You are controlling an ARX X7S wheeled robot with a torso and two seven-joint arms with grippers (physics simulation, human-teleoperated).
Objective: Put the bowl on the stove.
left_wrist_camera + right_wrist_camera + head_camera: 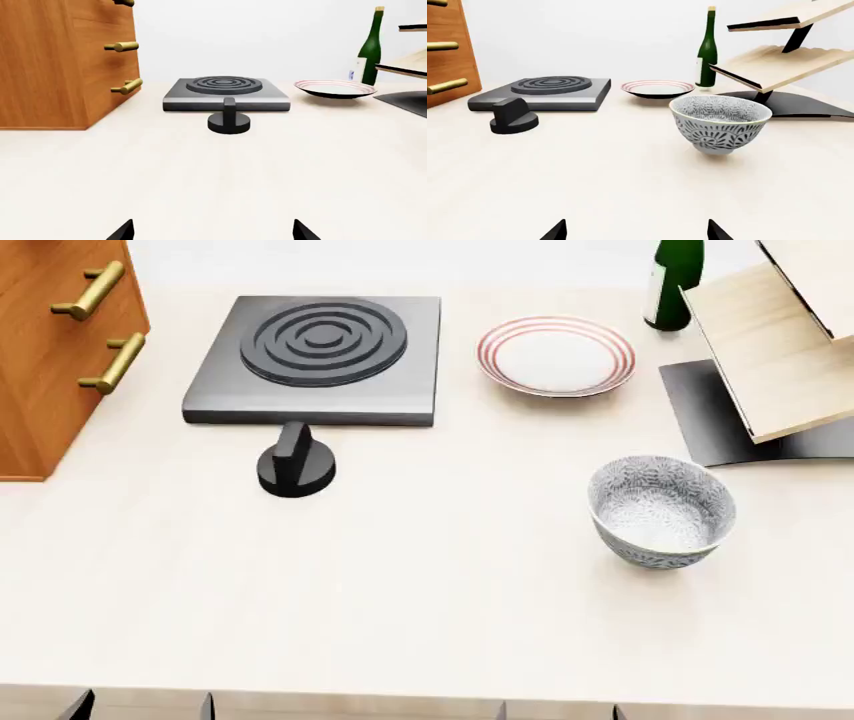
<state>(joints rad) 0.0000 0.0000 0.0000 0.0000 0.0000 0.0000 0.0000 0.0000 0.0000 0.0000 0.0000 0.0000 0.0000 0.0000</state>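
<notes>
Bowl upright on the bench, apart from the stove; both grippers spread and holding nothing.

You see the deep round white bowl with the grey speckled floral pattern [662, 510] standing on the pale cream bench [427, 610], toward your right, well clear of the flat square dark grey stove slab with raised concentric burner rings [318, 358] at the far left. A small round black knob [295, 466] sits just in front of the stove. A flat white plate with red rim rings [557, 355] lies beside the stove, with a green glass bottle [674, 282] behind it. Your left gripper [212, 231] faces the stove; your right gripper [635, 231] faces the bowl. Each shows only two dark fingertips set wide apart, touching nothing.
</notes>
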